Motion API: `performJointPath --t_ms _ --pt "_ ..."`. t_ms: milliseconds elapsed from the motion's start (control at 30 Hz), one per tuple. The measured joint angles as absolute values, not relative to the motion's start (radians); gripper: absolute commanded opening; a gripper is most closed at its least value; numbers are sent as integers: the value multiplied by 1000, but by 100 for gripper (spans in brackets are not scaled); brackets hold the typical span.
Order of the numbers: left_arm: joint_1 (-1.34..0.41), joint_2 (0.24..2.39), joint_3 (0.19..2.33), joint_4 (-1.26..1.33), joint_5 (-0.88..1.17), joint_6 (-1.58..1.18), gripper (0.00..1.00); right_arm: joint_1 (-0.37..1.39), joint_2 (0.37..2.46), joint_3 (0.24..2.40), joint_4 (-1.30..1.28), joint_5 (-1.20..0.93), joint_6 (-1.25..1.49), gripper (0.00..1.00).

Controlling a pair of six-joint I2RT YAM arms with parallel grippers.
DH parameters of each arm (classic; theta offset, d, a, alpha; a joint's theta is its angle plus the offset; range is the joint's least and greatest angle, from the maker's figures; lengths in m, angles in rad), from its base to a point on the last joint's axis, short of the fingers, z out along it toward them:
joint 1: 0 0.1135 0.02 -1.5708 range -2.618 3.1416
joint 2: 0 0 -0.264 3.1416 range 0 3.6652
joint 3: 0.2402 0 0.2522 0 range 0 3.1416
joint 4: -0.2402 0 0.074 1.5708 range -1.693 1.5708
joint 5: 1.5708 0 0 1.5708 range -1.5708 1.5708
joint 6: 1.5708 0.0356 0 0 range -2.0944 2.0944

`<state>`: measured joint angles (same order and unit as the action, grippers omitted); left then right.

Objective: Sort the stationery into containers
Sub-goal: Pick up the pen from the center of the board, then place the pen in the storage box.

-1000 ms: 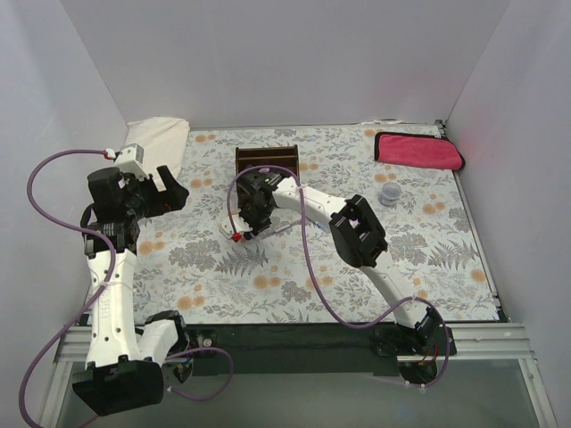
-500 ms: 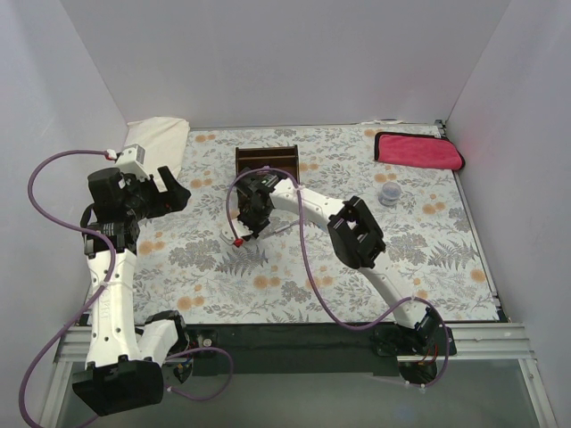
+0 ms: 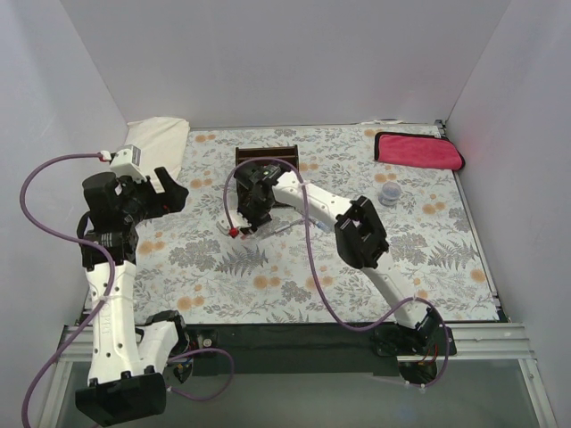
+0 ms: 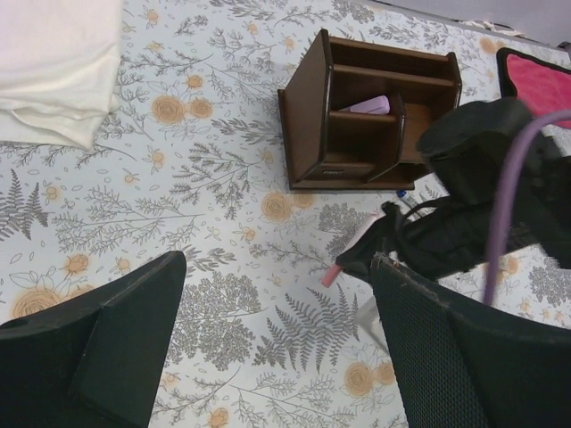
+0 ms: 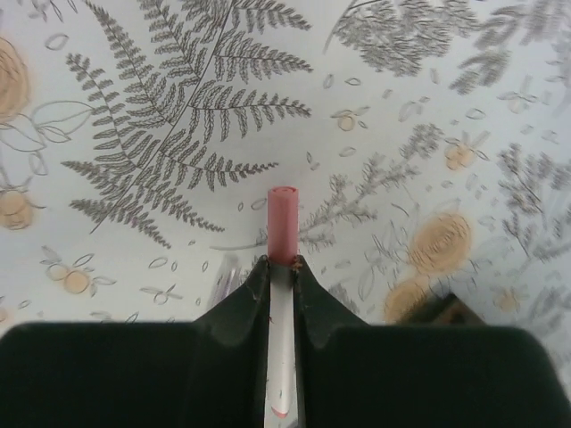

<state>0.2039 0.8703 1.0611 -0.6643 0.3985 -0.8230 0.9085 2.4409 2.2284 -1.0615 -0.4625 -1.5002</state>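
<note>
The dark brown wooden organizer (image 3: 267, 157) stands at the back middle of the table; in the left wrist view (image 4: 308, 116) a pink eraser (image 4: 371, 105) lies in one compartment. My right gripper (image 3: 239, 225) is shut on a white pen with a pink cap (image 5: 283, 234), held just in front of the organizer above the table; the cap shows in the top view (image 3: 233, 231) and the left wrist view (image 4: 332, 274). Another thin grey pen (image 3: 282, 228) lies on the table beside it. My left gripper (image 3: 175, 187) is open and empty, raised at the left.
A white folded cloth (image 3: 153, 143) lies at the back left. A magenta folded cloth (image 3: 417, 150) lies at the back right, with a small clear cup (image 3: 389, 193) in front of it. The table has a floral cover.
My right gripper has lifted slightly with the pen and shifted a little toward the organizer. My left arm has risen and drawn slightly left.
</note>
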Motion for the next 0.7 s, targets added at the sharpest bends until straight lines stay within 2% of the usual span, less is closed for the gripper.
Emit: performJointPath --t_ms 233,433,533,700 --pt "204 890 1036 -605 401 -835 82 845 2164 2216 -985 -572 -1220 1" --pt "204 967 1031 -541 414 -861 82 672 1939 2189 -590 -679 -733 1" --pt "204 1007 1031 -523 427 -870 82 574 1947 2199 -385 -715 -492 1" --pt "204 1058 1031 -514 435 -875 82 459 2101 2209 -71 -754 -102 1"
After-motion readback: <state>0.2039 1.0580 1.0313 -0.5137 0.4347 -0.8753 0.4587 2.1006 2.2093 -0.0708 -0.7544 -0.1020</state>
